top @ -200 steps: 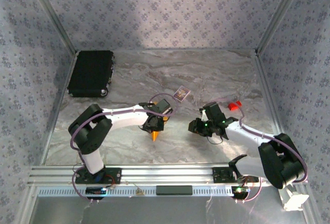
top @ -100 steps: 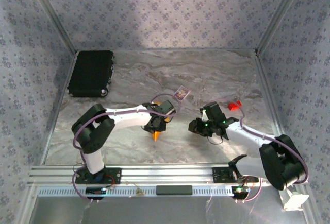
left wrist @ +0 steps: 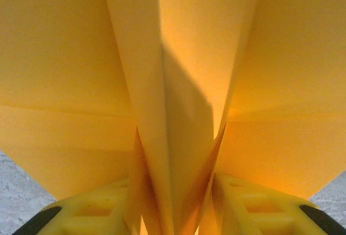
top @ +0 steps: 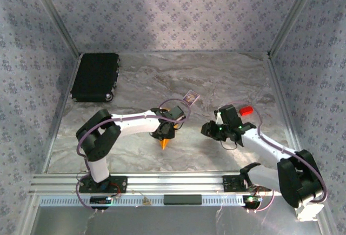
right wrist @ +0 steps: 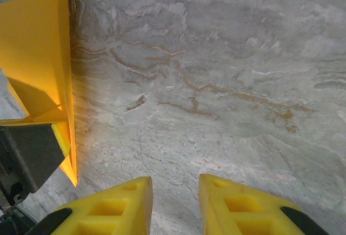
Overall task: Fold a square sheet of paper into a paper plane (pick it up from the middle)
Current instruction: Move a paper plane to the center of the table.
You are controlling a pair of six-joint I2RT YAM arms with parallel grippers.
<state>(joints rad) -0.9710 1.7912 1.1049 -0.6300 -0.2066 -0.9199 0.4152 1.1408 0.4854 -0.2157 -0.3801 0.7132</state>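
The plane (top: pixel 164 142) is near the middle of the worktop (top: pixel 227 78). Its fold sits between the left jaws, but I cannot tell if they squeeze it. The right jaws nearby are apart and hold nothing.

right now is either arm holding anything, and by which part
The paper plane has its centre fold between the left fingers; whether they clamp it cannot be told. The right fingers stand apart and hold nothing.
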